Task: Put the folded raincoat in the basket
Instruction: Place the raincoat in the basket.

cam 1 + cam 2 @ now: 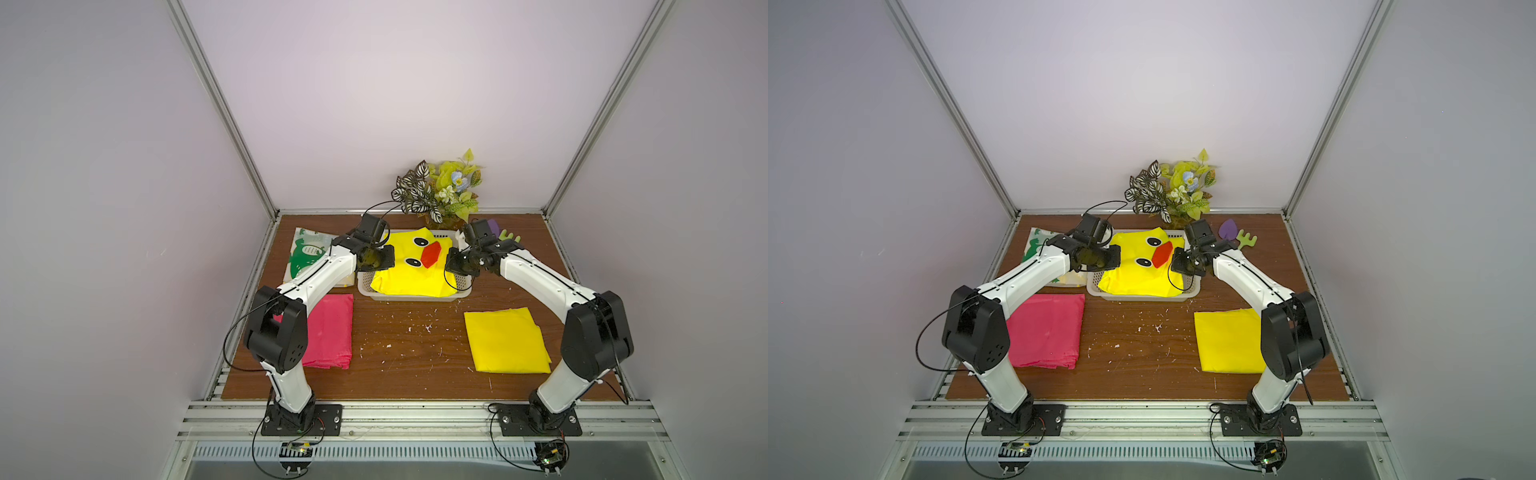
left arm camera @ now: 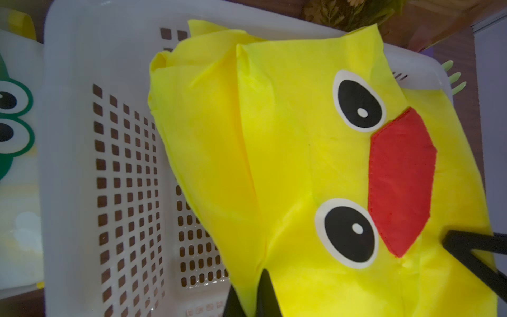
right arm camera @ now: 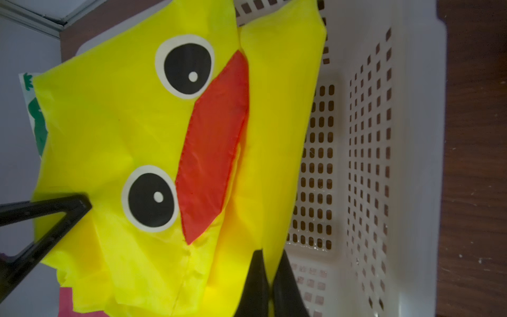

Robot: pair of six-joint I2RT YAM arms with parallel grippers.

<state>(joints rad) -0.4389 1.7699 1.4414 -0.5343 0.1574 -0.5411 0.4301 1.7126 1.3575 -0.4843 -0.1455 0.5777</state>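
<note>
While both arms reach over the shallow off-white perforated plastic basket [image 1: 368, 286], the folded yellow duck-faced raincoat [image 1: 409, 272] hangs stretched between them, over the basket's floor; whether any of it rests there cannot be told. The left tool [image 2: 251, 299] is clenched on the coat's edge at the basket's left side, and the right tool [image 3: 271, 285] pinches the opposite edge at the basket's right side.

In both top views the coat's near hem sits close over the basket's near rim, and a far corner pokes up past the far rim. Let go here, that hem would likely drape outside the rim. The thin, slick fabric could also spring out of its fold, or cling to a finger and be dragged out as the arm backs away. Uneven lowering would skew it against a wall. The folded pink cloth [image 1: 330, 330] on the brown wooden desk [image 1: 415, 353] lies close to the basket's near left corner.
</note>
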